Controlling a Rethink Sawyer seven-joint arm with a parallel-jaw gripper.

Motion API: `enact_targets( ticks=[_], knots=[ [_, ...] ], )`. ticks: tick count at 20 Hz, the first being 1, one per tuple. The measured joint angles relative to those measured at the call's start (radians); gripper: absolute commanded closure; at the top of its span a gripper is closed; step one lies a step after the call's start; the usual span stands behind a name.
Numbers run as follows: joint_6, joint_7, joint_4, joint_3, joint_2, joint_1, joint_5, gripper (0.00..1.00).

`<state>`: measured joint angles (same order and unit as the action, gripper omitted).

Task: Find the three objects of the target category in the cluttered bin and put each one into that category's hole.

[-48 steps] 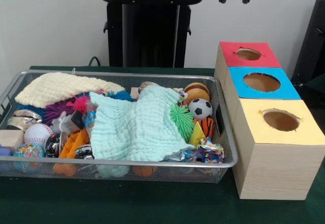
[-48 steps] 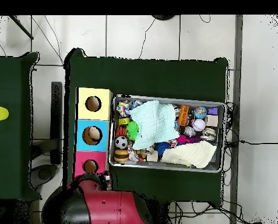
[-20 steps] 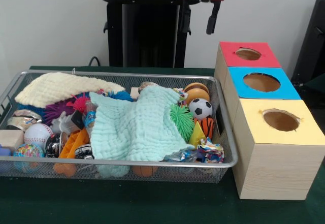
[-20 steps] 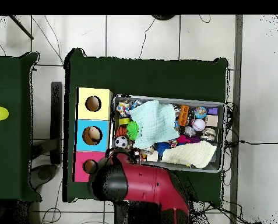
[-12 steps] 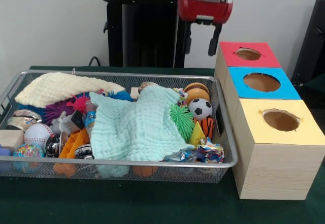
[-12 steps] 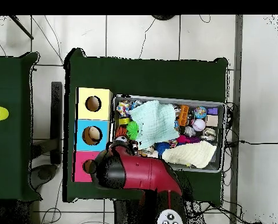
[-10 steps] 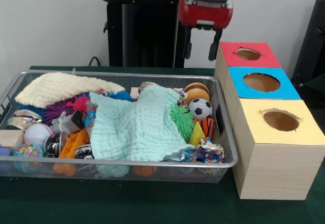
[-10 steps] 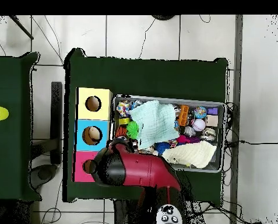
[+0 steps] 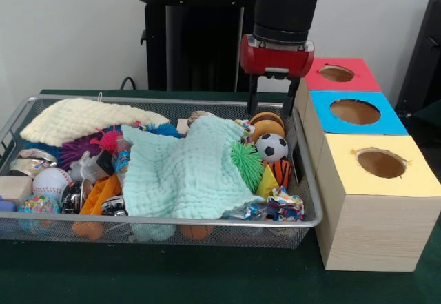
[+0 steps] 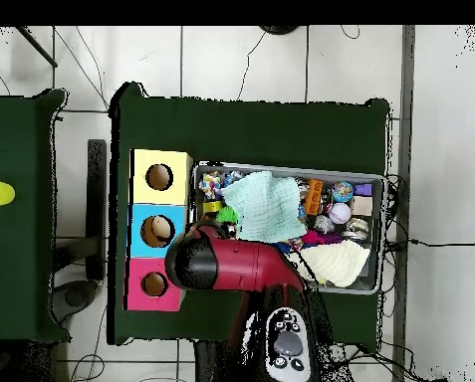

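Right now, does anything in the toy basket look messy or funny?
Yes. A mint green cloth lies crumpled across the middle of the wire basket, hiding toys, and one edge lies just inside the front rim. Nothing has spilled onto the table. The claw hangs open above the toy hamburger.

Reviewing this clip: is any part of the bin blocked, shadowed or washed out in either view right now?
Front view: evenly lit, no glare; the hand hangs open over the bin's far right corner, hiding little. Overhead view: the red arm covers the bin's lower left part, so the toys under it cannot be seen; the mint cloth stays clear.
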<state>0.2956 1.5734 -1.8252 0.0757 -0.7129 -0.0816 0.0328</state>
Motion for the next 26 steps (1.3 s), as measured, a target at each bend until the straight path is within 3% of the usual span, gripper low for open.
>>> enact_targets(
  ticks=[12, 26],
  knots=[
    [-0.009, 0.0, 0.026, 0.0, 0.056, -0.001, -0.003, 0.0],
    [-0.15, 0.0, 0.034, -0.007, 0.136, -0.018, -0.026, 0.0]
  ],
)
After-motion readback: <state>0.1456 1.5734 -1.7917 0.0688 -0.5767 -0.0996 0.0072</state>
